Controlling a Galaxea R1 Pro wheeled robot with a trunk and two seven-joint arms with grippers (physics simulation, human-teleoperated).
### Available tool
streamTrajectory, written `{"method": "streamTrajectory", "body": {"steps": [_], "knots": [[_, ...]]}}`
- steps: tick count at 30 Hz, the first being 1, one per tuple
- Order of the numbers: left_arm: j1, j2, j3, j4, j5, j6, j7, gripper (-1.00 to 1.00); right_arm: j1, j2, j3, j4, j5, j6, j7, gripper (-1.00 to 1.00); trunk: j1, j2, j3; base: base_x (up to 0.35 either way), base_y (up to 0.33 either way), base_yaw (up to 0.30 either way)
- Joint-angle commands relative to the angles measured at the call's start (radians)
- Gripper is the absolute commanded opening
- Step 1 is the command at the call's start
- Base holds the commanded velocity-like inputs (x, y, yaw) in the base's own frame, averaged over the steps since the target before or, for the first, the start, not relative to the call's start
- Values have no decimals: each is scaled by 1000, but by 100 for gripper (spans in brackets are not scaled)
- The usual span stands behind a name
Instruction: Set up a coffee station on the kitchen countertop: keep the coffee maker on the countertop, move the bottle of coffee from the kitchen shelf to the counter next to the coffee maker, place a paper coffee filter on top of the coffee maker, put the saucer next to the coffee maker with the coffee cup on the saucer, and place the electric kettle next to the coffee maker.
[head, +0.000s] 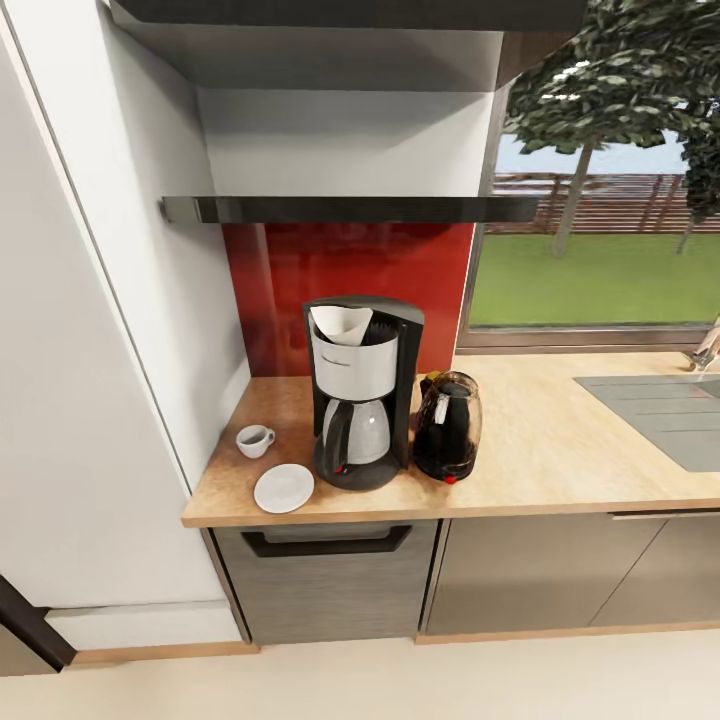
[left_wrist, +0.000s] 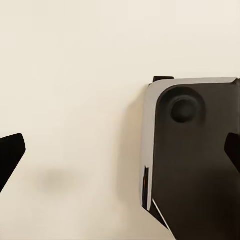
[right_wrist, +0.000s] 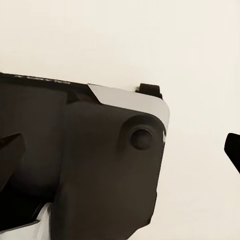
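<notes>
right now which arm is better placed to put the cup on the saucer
Left, probably. The cup and saucer sit at the counter's left end, left of the coffee maker, on the left arm's side. Both wrist views face the floor, so neither arm is raised.

Black fingertips (left_wrist: 11, 150) edge both wrist views beside a black base panel (right_wrist: 100, 165) with grey-white trim.
</notes>
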Motion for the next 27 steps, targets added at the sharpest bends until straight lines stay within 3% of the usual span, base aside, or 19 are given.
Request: {"method": "streamTrajectory", "body": {"steps": [1, 16, 24, 27], "knots": [[1, -1, 9, -2, -10, -1, -3, 100, 0, 0, 8, -2, -10, 5, 2, 100, 0, -1, -1, 0, 0, -13], [-11, -10, 8, -27, -18, -15, -12, 100, 0, -3, 8, -1, -9, 5, 2, 100, 0, -1, -1, 0, 0, -225], [-13, -25, 9, -177, -89, -16, -17, 100, -1, -3, 9, -1, -9, 5, 2, 100, 0, -1, -1, 0, 0, -102], [-14, -27, 4, -226, -112, -20, -46, 100, -1, -3, 9, -1, -9, 5, 2, 100, 0, -1, -1, 0, 0, -10]]}}
